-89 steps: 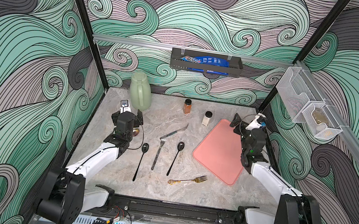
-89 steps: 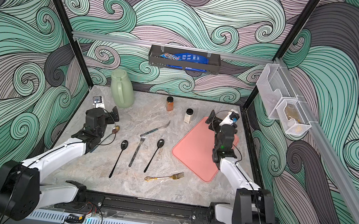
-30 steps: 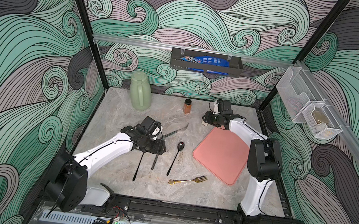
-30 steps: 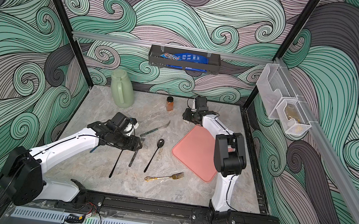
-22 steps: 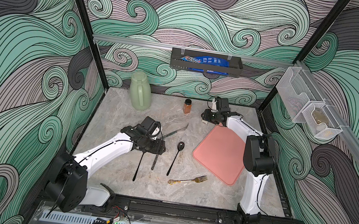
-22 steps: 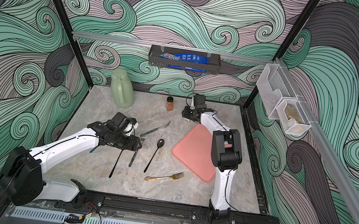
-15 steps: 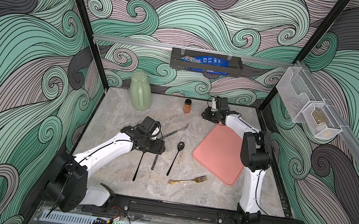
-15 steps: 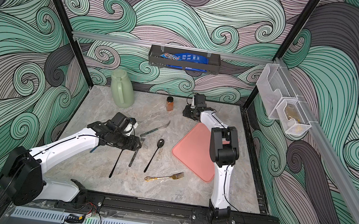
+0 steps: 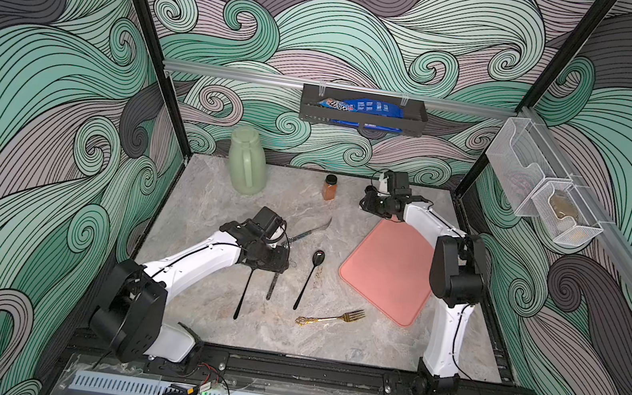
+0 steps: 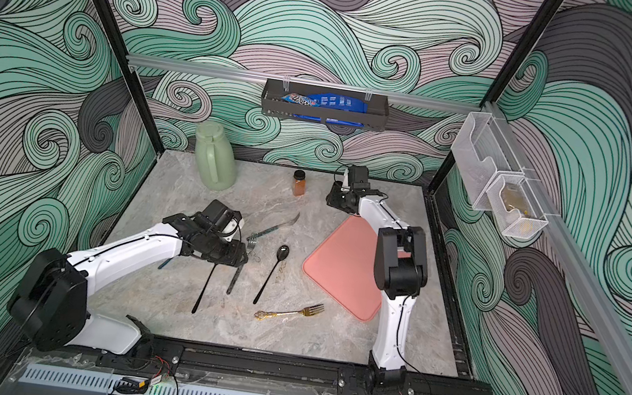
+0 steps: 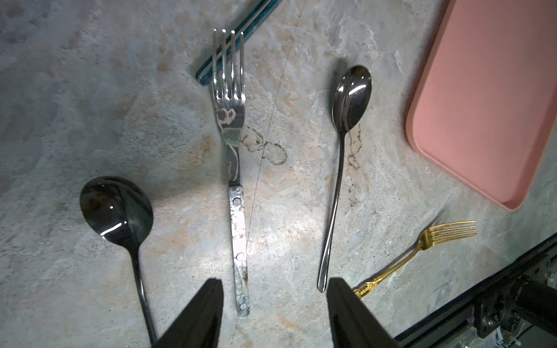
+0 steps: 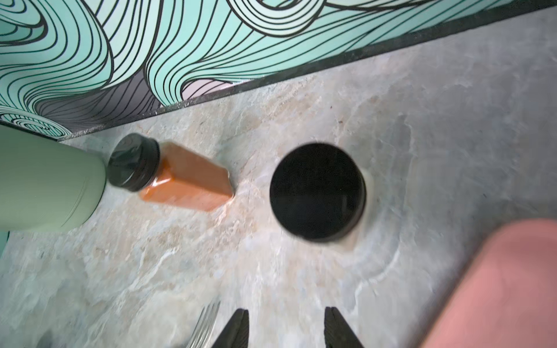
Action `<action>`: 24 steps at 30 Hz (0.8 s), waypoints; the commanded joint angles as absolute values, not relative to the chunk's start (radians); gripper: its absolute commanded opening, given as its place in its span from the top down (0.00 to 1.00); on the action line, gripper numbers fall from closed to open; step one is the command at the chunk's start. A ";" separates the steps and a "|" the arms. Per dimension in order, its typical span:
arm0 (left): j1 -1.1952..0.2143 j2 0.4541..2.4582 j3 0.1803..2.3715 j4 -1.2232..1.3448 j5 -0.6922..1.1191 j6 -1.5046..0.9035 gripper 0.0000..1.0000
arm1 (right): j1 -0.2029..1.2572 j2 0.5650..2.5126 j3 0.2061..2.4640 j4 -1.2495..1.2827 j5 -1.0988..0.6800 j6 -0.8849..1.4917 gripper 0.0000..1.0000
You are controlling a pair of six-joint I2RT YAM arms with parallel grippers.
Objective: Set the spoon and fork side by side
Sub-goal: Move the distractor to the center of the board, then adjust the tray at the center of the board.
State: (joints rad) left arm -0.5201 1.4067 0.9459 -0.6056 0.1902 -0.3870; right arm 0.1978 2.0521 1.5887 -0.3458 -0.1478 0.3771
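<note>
Left claw [image 11: 274, 301] moderately wide, empty, over the handle end of the steel fork [image 11: 233, 168]. That fork lies flat on the counter [image 11: 90, 90] between the round spoon [image 11: 117, 208] and the slim spoon [image 11: 351, 96], roughly parallel, none touching. Gold fork [image 11: 422, 250] lies near the pink tray [image 11: 482, 105]. Right claw [image 12: 286, 328] parted, empty, above a black-lidded jar [image 12: 316, 191].

White arms [image 9: 196, 259] (black joints [image 9: 456, 275])

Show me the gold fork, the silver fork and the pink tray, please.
gold fork [image 9: 331, 318]: in a top view, on the middle of its handle.
silver fork [image 11: 234, 162]: left wrist view, on the stem below the tines.
pink tray [image 9: 383, 275]: in a top view, on its bare flat middle.
</note>
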 commanded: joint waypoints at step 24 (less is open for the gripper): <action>-0.649 1.189 0.828 -0.563 0.188 -0.495 0.43 | 0.516 1.428 0.870 -0.438 -0.124 0.405 0.44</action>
State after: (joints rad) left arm -0.6430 1.2232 0.8368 -0.5625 0.1909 -0.4801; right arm 0.4870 1.4261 0.9264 -0.4343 -0.1413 0.4015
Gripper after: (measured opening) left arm 0.568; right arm 0.557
